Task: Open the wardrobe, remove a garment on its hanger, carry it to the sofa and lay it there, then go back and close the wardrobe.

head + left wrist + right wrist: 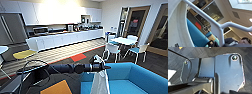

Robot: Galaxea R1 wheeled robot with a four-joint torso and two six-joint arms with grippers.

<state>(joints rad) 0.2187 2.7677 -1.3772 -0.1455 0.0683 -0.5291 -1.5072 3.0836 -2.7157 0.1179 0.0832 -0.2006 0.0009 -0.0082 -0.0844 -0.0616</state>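
Note:
My left arm reaches in from the left, and its gripper (pixel 99 65) is shut on the hanger over the near left end of the turquoise sofa (pixel 140 77). The white garment (pixel 100 83) hangs straight down from it, in front of the sofa's seat. In the left wrist view the hanger's white bars (pixel 205 16) cross close up, with the garment's white cloth (pixel 175 25) beside them and the sofa's blue back (pixel 195 36) behind.
A white table with white-and-teal chairs (pixel 125 41) stands beyond the sofa on the right. A long white kitchen counter (pixel 65 38) runs along the back wall. A yellow seat (pixel 23 53) is at the left. A person (pixel 243 41) shows at the lower right edge of the left wrist view.

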